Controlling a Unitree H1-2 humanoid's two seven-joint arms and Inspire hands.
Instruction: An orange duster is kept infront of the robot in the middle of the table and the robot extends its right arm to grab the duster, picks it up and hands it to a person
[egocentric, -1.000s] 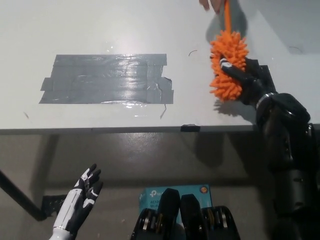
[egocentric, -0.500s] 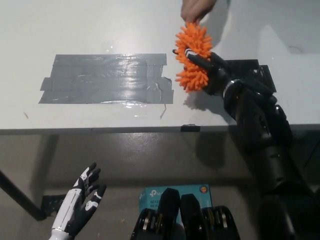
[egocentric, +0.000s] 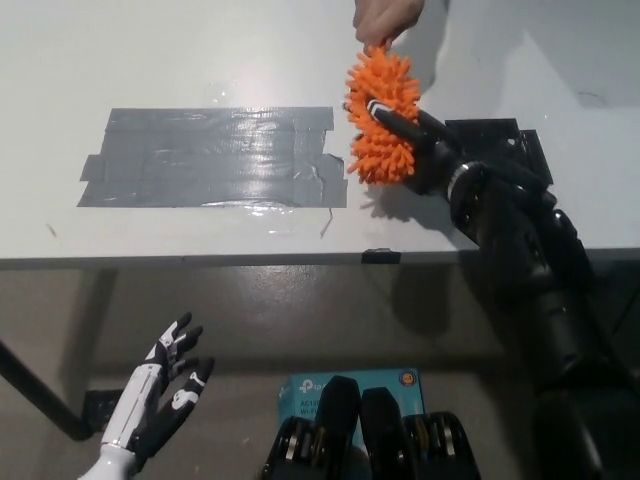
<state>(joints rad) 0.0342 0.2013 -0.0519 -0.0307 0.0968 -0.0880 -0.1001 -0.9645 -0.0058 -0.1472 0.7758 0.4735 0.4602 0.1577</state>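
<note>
The orange duster, a fluffy noodle-like head, is held up over the table's middle right by my black right hand, whose fingers wrap its right side. A person's hand at the top edge touches the duster's upper end; whether it grips the handle is hidden. My white left hand rests low at the lower left, below the table's edge, fingers spread and holding nothing.
A large patch of grey tape covers the white table left of the duster. A dark patch lies under my right forearm. The table's front edge runs across the middle.
My right arm carried the duster leftward, mostly before half a second ago. The person's hand came down to its top. My left hand moved slightly.
</note>
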